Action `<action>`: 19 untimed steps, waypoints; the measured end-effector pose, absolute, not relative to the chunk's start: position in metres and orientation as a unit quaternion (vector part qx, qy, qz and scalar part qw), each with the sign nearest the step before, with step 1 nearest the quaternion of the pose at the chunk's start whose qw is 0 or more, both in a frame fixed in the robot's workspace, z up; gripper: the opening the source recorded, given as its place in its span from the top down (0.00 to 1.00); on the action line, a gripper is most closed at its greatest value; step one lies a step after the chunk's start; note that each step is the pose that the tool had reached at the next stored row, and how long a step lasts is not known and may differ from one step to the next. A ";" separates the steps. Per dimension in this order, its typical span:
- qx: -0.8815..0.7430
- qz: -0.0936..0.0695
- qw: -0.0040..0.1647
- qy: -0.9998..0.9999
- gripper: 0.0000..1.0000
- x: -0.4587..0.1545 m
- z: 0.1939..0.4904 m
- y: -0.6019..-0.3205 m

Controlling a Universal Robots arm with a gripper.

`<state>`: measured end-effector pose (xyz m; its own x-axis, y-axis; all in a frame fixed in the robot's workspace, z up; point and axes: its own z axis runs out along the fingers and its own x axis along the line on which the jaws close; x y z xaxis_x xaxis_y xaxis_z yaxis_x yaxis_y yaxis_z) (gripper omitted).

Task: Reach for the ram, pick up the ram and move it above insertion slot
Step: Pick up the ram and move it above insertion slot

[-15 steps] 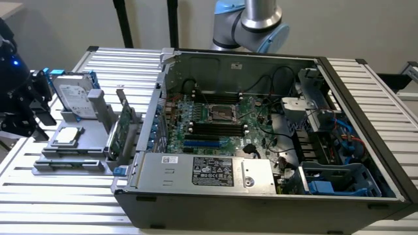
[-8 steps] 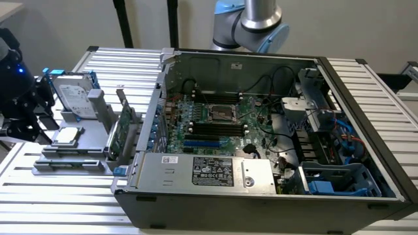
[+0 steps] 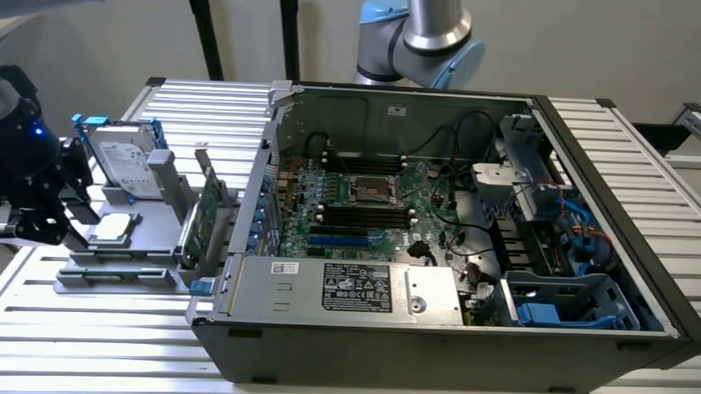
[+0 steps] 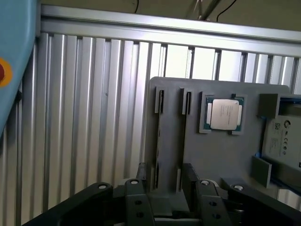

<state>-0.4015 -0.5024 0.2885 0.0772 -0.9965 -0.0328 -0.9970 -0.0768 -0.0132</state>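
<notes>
The gripper [image 4: 165, 188] stands with its jaws partly open and nothing held between them, poised over a grey holder [image 4: 221, 155]. Two narrow slots [image 4: 160, 101] run along the holder in line with the fingers [image 4: 192, 176]. A thin strip on edge in one slot appears to be the ram [image 4: 158, 136], though this cannot be confirmed. A processor chip [image 4: 224, 114] and a hard drive [image 4: 284, 136] sit further along the holder. In the exterior view, the holder lies at the left, just beside the open computer case [image 3: 438, 197] and its black memory slots [image 3: 362, 215].

Ribbed aluminium table [image 3: 77, 336], bearing an open computer case [image 3: 438, 357] toward the exterior view's right and, just beside it on the exterior view's left, a grey parts holder [image 3: 115, 277].
</notes>
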 end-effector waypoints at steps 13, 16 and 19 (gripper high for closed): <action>-0.734 0.008 0.016 0.679 0.58 -0.403 0.265 -0.502; -0.734 0.008 0.016 0.679 0.58 -0.403 0.260 -0.502; -0.734 0.008 0.016 0.679 0.58 -0.403 0.254 -0.502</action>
<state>-0.4026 -0.5023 0.2540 0.0773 -0.9965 -0.0327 -0.9970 -0.0769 -0.0132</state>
